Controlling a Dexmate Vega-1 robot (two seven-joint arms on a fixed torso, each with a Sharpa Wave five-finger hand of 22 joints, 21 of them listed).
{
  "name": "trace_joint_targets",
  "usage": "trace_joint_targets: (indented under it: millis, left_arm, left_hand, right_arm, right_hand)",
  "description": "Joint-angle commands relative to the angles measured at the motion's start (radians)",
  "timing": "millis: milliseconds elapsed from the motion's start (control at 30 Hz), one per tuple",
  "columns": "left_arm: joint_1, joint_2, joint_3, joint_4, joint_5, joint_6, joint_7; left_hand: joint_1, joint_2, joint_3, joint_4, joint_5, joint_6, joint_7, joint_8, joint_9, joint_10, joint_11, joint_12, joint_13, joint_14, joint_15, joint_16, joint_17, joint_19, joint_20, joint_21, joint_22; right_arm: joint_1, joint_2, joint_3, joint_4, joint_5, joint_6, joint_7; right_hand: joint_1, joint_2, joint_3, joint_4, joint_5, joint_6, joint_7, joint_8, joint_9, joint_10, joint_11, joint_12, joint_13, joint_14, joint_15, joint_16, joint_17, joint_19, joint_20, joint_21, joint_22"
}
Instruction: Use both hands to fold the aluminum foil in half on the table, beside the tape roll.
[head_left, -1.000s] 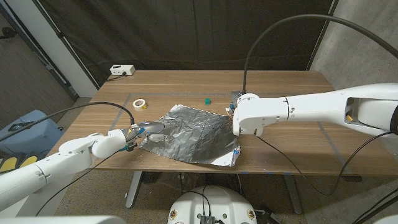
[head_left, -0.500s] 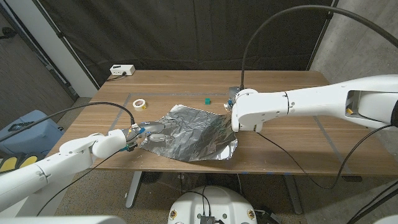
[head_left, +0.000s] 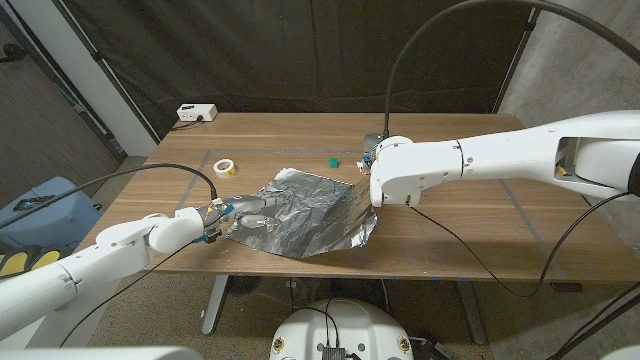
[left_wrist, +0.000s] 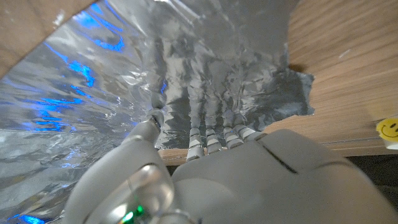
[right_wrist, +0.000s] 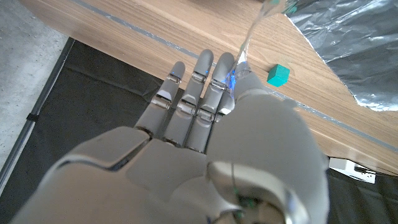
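A: Head view first. Where is the foil?

B: The foil (head_left: 300, 212) lies crumpled on the table (head_left: 470, 215), toward the near edge and left of centre. Its right side is raised off the wood. The tape roll (head_left: 224, 167) sits apart from it, farther back on the left. A small green block (head_left: 332, 160) stands just behind the foil, and a white box (head_left: 197, 113) is at the far left corner.

A: And the hands there?

B: The left hand (head_left: 235, 210) rests on the foil's left part. The right hand (head_left: 372, 160) is lifted at the foil's right side; its grip is largely hidden behind the wrist.

A: Left wrist view?

B: The left hand (left_wrist: 205, 134) has its fingers (left_wrist: 214, 121) stretched out and pressed on the foil (left_wrist: 124, 81), thumb to one side. It pins the sheet and closes on nothing. The tape roll (left_wrist: 388, 129) shows at the frame edge.

A: Right wrist view?

B: The right hand (right_wrist: 205, 93) has its fingers (right_wrist: 186, 87) straight and together. A thin edge of foil (right_wrist: 252, 31) rises from between thumb and finger, so it is pinched. The green block (right_wrist: 278, 74) lies close by on the wood.
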Motion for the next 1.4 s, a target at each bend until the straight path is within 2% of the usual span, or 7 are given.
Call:
trace_joint_targets:
  millis: [33, 667, 1233, 1400]
  left_arm:
    - [-0.003, -0.003, 0.003, 0.002, -0.004, -0.001, -0.009]
    - [-0.008, -0.009, 0.009, 0.007, -0.003, -0.009, -0.013]
    - [-0.009, -0.010, 0.009, 0.008, 0.001, -0.014, -0.009]
    - [-0.009, -0.010, 0.008, 0.008, 0.003, -0.014, -0.006]
  left_hand:
    - [0.011, -0.002, 0.000, -0.006, 0.001, 0.007, 0.000, 0.004, 0.004, 0.008, -0.002, 0.004, 0.002, 0.007, -0.001, 0.004, 0.001, 0.030, 0.006, 0.009, 0.002]
    - [0.017, -0.002, -0.002, -0.006, 0.000, 0.012, 0.001, 0.005, 0.004, 0.010, 0.001, 0.004, 0.002, 0.012, -0.001, 0.004, 0.001, 0.031, 0.007, 0.008, 0.002]
    - [0.023, -0.001, -0.004, -0.006, 0.000, 0.011, -0.002, 0.003, 0.004, 0.008, 0.002, 0.003, 0.003, 0.014, 0.005, 0.003, 0.002, 0.032, 0.011, 0.008, 0.002]
    - [0.025, 0.000, -0.004, -0.007, 0.001, 0.011, -0.003, 0.003, 0.004, 0.008, 0.003, 0.003, 0.003, 0.015, 0.006, 0.003, 0.002, 0.033, 0.012, 0.008, 0.002]
  right_arm:
    - [0.027, 0.014, -0.002, 0.001, 0.001, 0.000, 0.000]
    - [0.038, 0.049, 0.022, 0.023, 0.025, 0.000, 0.000]
    - [-0.028, 0.069, 0.110, 0.054, 0.042, 0.000, 0.000]
    - [-0.032, 0.074, 0.119, 0.054, 0.038, 0.000, 0.000]
  right_hand:
    - [0.011, 0.000, 0.001, 0.000, -0.001, 0.006, 0.002, -0.003, 0.003, 0.015, -0.002, 0.008, -0.001, 0.012, -0.078, 0.004, 0.005, 0.003, 0.003, -0.004, 0.003]
    - [0.010, 0.002, -0.002, 0.006, -0.006, 0.012, 0.002, -0.007, 0.002, 0.013, 0.004, 0.009, 0.000, 0.016, -0.071, 0.003, 0.003, 0.015, 0.015, -0.003, 0.003]
    - [0.005, 0.006, -0.005, 0.012, -0.013, 0.006, 0.017, -0.018, -0.001, 0.009, 0.016, 0.009, -0.003, 0.014, -0.055, -0.001, 0.002, 0.050, 0.052, 0.006, 0.004]
    - [0.006, 0.008, -0.005, 0.012, -0.014, 0.009, 0.018, -0.019, -0.002, 0.011, 0.017, 0.010, -0.003, 0.020, -0.055, 0.002, 0.002, 0.064, 0.055, 0.010, 0.004]
